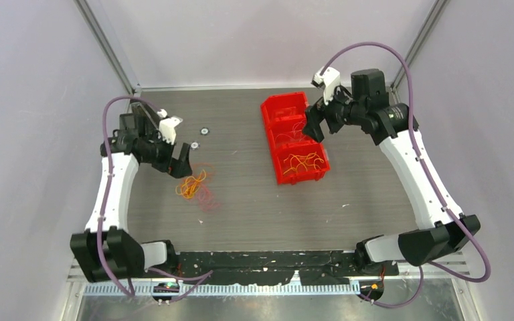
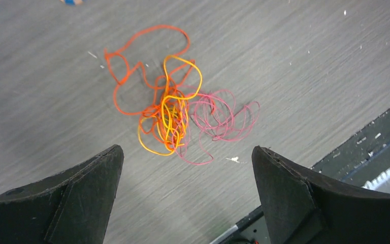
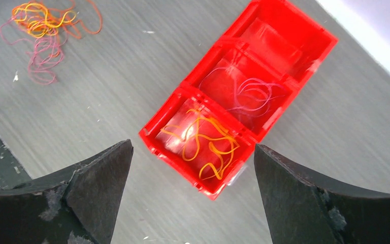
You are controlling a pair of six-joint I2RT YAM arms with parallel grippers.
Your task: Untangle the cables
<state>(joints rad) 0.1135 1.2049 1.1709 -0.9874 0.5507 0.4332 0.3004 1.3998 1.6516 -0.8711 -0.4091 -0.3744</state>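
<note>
A tangle of thin orange, yellow and pink-red cables [image 1: 196,186] lies on the grey table left of centre; it also shows in the left wrist view [image 2: 175,104] and at the far top left of the right wrist view [image 3: 43,30]. My left gripper [image 1: 182,167] hovers just beside and above the tangle, open and empty [image 2: 188,168]. My right gripper [image 1: 313,127] is open and empty over the red bin [image 1: 293,136]. The bin's near compartment holds orange strands [image 3: 203,142]; its middle compartment holds pink strands [image 3: 251,94].
The red bin [image 3: 264,66] has three compartments and stands right of centre, the far one empty. Two small round fittings [image 1: 205,132] sit on the table behind the tangle. A black strip [image 1: 268,259] runs along the table's near edge.
</note>
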